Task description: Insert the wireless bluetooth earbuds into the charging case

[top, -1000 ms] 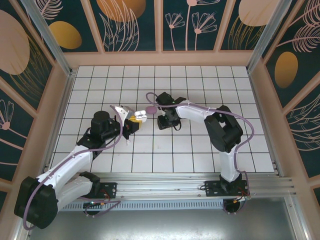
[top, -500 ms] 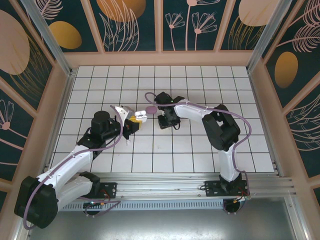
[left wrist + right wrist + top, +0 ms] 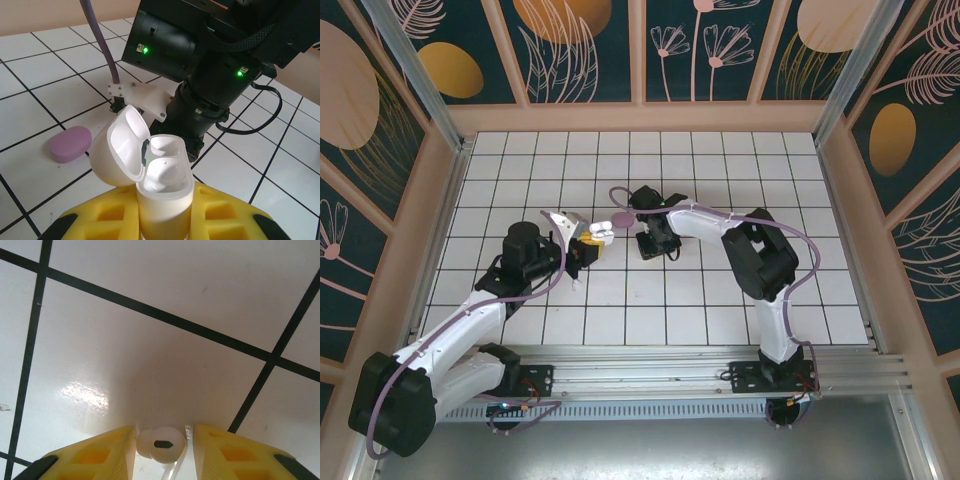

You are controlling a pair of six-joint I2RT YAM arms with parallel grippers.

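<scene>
The tiled counter (image 3: 720, 170) carries two arms, the left arm (image 3: 460, 335) and the right arm (image 3: 760, 260), both reaching in from the near edge toward its middle. Two grippers meet there, close but apart. The left gripper (image 3: 584, 240) is pressed onto one white case (image 3: 165, 187), holding it upright above the counter with its lid (image 3: 122, 145) swung open to one side. One purple case (image 3: 70, 144) lies closed on the tiles just beyond, toward the far edge. The right gripper (image 3: 164, 429) points down at the counter near the middle and is closing on one white earbud (image 3: 161, 444) between its two yellow fingers (image 3: 95, 455). No white bud appears seated in the white case.
</scene>
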